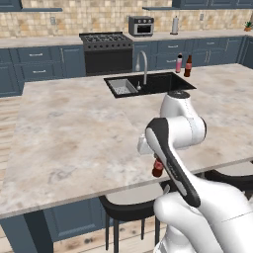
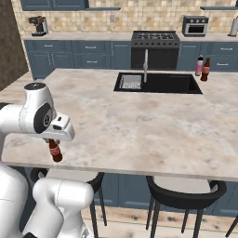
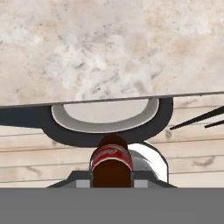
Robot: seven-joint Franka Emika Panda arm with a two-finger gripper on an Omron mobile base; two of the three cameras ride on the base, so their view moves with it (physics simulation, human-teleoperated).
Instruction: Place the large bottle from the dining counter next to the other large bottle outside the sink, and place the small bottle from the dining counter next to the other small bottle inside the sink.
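Observation:
My gripper [image 3: 111, 178] is shut on a dark bottle [image 3: 111, 162] with a red label, gripped just below its neck. In the base views the bottle [image 1: 157, 168] [image 2: 55, 150] hangs under the hand [image 2: 58, 130] at the front edge of the marble counter [image 1: 74, 128], above a stool. Across the counter lies the black sink [image 1: 165, 81] [image 2: 162, 84]. Just outside its right end stand a pink bottle [image 1: 179, 63] [image 2: 199, 66] and a taller dark brown bottle [image 1: 188, 65] [image 2: 205, 69], side by side.
A curved faucet [image 1: 144, 64] rises from the sink, and a grey drain tray [image 1: 122, 87] sits in its left part. Black stools [image 1: 126, 210] [image 2: 182, 194] [image 3: 105, 124] stand under the counter's front edge. A stove [image 1: 105, 52] and cabinets line the far wall.

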